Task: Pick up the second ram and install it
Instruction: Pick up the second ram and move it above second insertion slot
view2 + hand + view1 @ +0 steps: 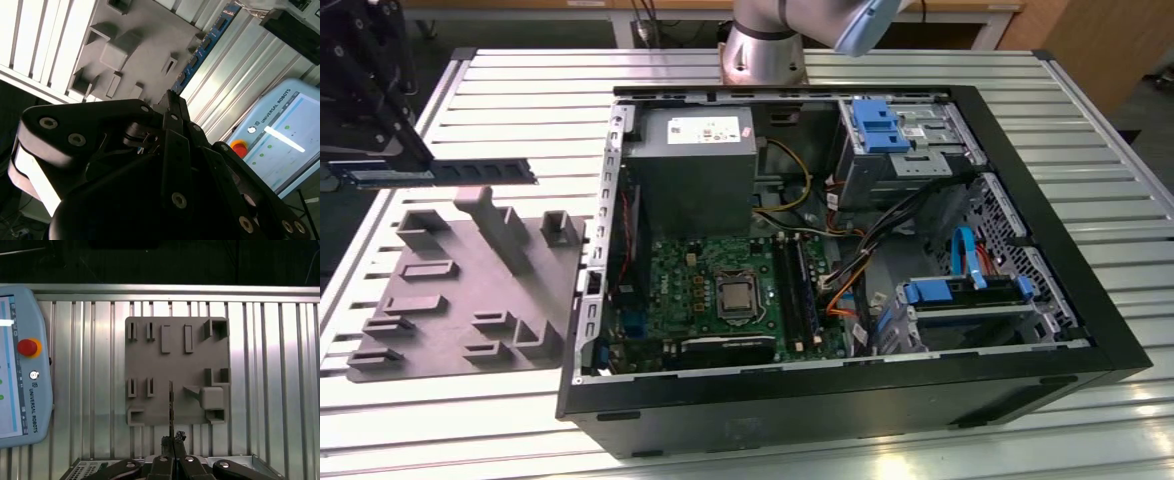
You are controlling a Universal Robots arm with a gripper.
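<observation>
The black gripper (374, 176) is clamped shut on the middle part of the second ram (460, 172), a long thin bluish-green memory stick with dark chips. The stick is held level over the far part of the grey moulded holder tray (454, 300), at the exterior view's left of the open black computer case (1041, 340). In the first wrist view it is seen edge-on (171, 407) above the tray (150, 360). Inside the case, the green motherboard (700, 265) lies just nearer than the grey power-supply box (687, 165).
</observation>
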